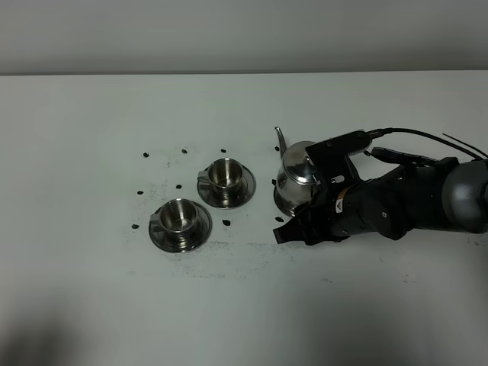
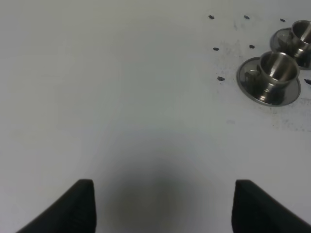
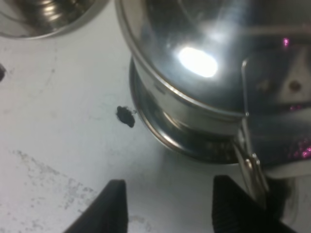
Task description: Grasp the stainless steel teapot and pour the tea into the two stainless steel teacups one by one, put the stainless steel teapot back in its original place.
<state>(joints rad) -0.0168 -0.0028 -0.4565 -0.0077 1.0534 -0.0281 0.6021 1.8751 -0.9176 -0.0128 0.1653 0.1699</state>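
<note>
The stainless steel teapot (image 1: 296, 174) stands on its round steel saucer (image 1: 284, 206) right of centre, with its spout pointing away from me. My right gripper (image 1: 297, 192) is open, with both fingers to the left of the pot's handle. In the right wrist view the teapot (image 3: 204, 63) fills the upper right of the frame. Its loop handle (image 3: 249, 160) lies close to one finger (image 3: 238, 204), and the saucer (image 3: 160, 131) shows beneath. The two stainless steel teacups (image 1: 225, 173) (image 1: 180, 216) sit on saucers to the pot's left. My left gripper (image 2: 165, 208) is open over bare table, with the cups (image 2: 277, 70) (image 2: 302, 33) far off.
Several small black specks (image 1: 226, 222) lie scattered on the white table (image 1: 91, 191) around the cups and the pot. One speck (image 3: 125, 116) lies beside the pot's saucer. A cup's saucer rim (image 3: 29, 26) shows in a corner of the right wrist view.
</note>
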